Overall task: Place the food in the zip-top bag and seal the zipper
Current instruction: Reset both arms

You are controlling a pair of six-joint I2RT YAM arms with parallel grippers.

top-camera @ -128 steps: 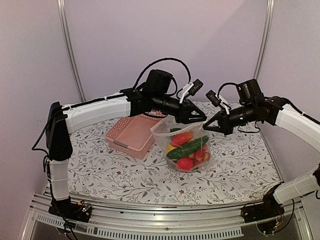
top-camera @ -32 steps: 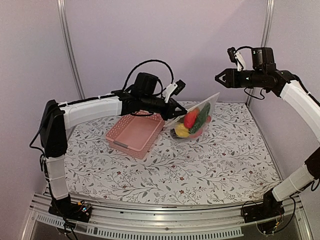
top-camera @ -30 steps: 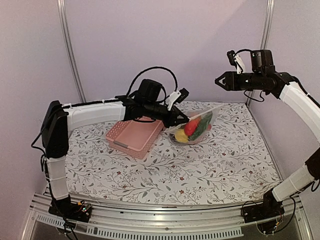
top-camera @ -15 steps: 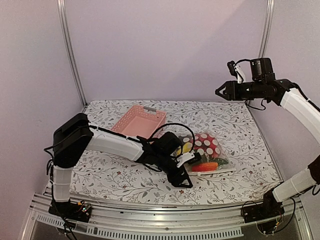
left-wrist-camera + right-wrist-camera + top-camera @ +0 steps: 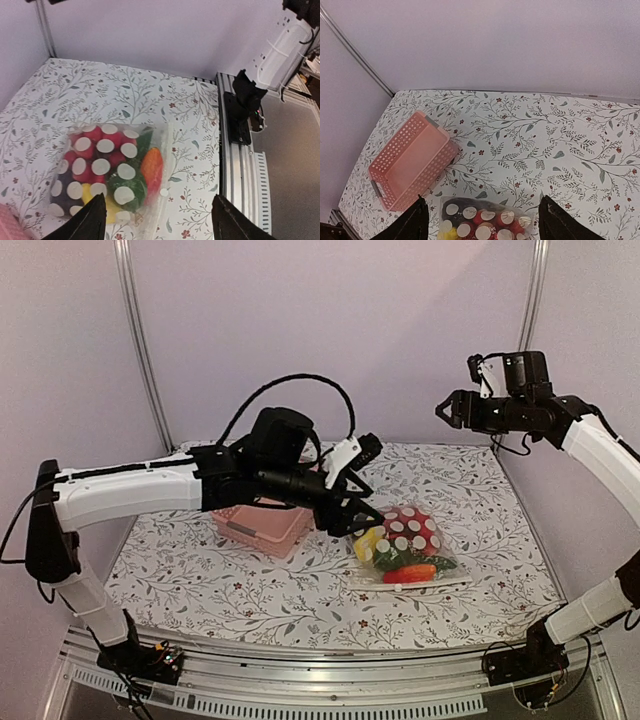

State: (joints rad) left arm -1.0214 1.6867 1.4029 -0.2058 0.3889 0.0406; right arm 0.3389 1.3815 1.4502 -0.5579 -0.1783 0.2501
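Observation:
The zip-top bag (image 5: 408, 540) lies flat on the table right of centre, its clear white-dotted side facing up. The food is inside it: red pieces (image 5: 95, 150), a yellow one (image 5: 368, 543), green (image 5: 127, 185) and an orange-red piece (image 5: 152, 167). The zipper (image 5: 420, 584) shows as a pale strip along the bag's near edge; whether it is pressed shut I cannot tell. My left gripper (image 5: 356, 517) hovers open just left of and above the bag, touching nothing. My right gripper (image 5: 450, 410) is open and empty, high at the back right.
The pink slotted basket (image 5: 410, 160) stands empty at the back left of the bag, partly hidden behind my left arm (image 5: 180, 485) in the top view. The table's metal front rail (image 5: 240, 150) runs close to the bag's near side.
A second ago my left gripper held the bag aloft by the basket. Now the bag lies flat nearer the front and the left jaws have opened off it. The right arm had already moved up to the back right.

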